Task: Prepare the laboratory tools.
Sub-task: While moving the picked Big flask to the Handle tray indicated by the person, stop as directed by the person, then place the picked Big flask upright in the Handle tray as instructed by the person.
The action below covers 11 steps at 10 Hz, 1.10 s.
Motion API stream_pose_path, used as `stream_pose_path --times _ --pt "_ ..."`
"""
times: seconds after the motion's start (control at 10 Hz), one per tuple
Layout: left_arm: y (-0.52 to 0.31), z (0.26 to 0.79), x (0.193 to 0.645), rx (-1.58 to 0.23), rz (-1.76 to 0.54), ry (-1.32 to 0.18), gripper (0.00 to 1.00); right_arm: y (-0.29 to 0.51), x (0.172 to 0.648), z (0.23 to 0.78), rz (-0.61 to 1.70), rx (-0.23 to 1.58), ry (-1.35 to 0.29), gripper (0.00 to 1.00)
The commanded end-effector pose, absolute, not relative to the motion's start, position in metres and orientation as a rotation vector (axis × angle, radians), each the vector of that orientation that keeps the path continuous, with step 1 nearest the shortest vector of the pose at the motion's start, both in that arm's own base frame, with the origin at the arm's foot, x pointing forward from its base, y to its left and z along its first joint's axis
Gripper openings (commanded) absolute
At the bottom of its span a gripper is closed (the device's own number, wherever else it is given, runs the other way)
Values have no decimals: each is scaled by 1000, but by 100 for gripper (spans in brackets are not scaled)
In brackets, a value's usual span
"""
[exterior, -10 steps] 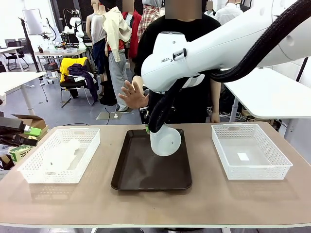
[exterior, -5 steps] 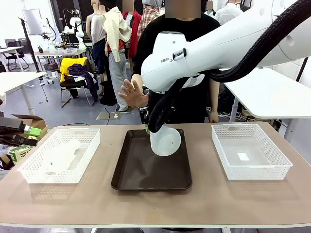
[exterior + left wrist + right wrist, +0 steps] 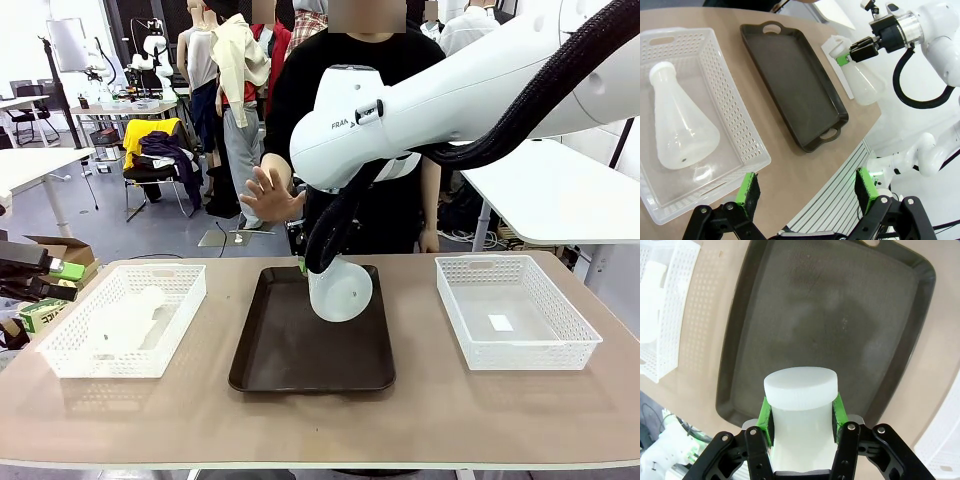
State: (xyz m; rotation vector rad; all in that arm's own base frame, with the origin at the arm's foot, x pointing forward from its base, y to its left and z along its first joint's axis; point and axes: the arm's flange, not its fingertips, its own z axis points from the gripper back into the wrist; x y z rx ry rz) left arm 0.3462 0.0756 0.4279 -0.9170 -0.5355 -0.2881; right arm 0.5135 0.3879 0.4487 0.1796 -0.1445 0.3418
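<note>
Right wrist view: the right gripper (image 3: 800, 415) pinches the neck of the first flask (image 3: 800, 385) between its green pads, over the dark tray (image 3: 840, 315) that fills the middle of the frame. From the front this flask hangs tilted, base toward the camera, above the tray's far end; whether it touches the tray I cannot tell. The second flask (image 3: 680, 130) lies on its side in the white basket (image 3: 737, 120) at the left of the left wrist view, and the left gripper (image 3: 807, 192) is spread wide and empty at the bottom edge. By my judgement the task is under halfway: one flask is in hand but not set down, and the other is untouched.
</note>
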Motion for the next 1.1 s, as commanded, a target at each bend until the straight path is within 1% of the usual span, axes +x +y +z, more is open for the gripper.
stream_pose_path --times 0.0,1.0 --pt "77 426 347 -934 -303 -560 100 387 514 449 341 180 -145 0" --pt "77 426 347 -934 -303 -560 100 387 514 449 341 180 -145 0"
